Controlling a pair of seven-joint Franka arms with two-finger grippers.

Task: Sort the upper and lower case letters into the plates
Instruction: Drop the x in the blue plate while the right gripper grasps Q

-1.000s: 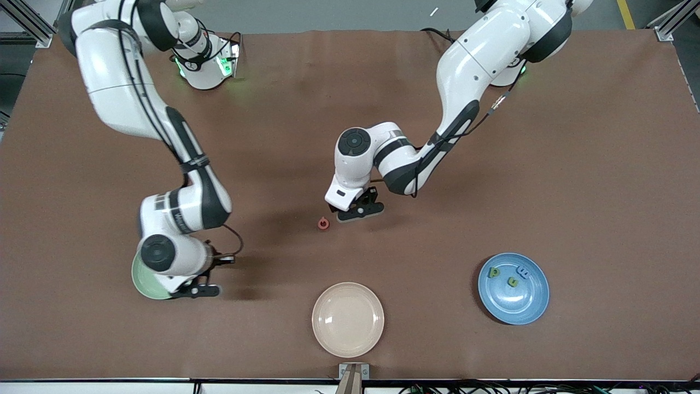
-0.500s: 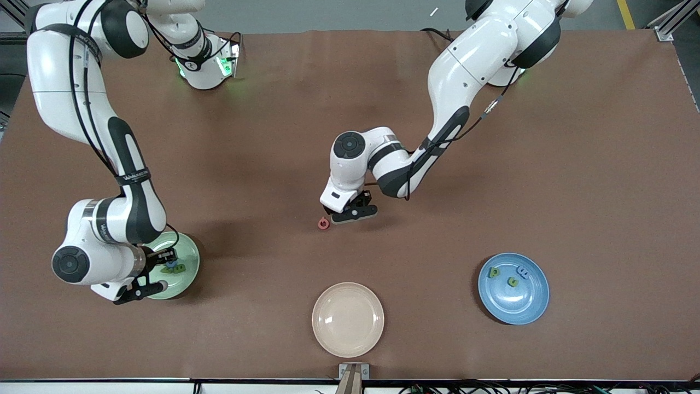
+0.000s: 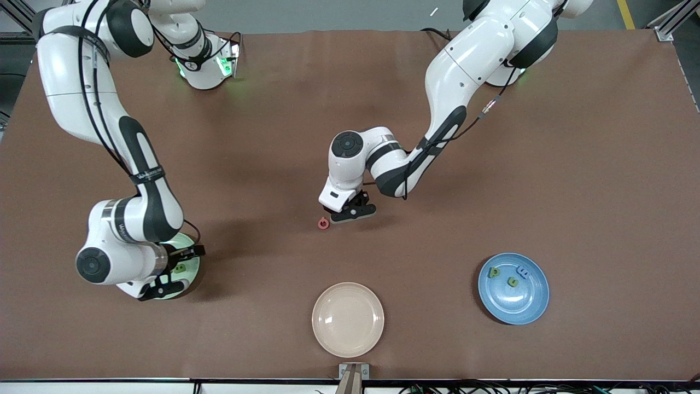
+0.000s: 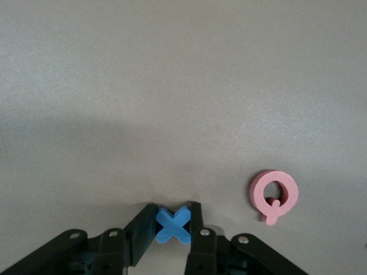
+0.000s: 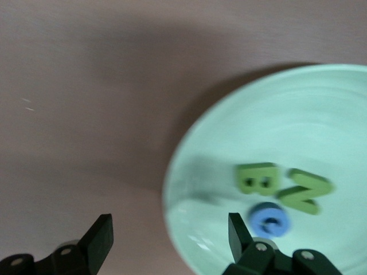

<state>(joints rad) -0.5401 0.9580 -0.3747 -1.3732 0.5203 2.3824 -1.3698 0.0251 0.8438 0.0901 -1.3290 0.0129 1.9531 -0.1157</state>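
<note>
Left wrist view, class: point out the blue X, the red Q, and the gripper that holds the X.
blue X point(image 4: 173, 224), left wrist view: the crossing of its strokes.
red Q point(image 4: 274, 192), left wrist view: its ring.
left gripper point(image 4: 172, 229), left wrist view: midway between fingertips, shut on the X.

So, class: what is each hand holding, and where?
The left hand pinches the blue X letter across its middle. The right hand, open over the pale green plate, holds nothing.
</note>
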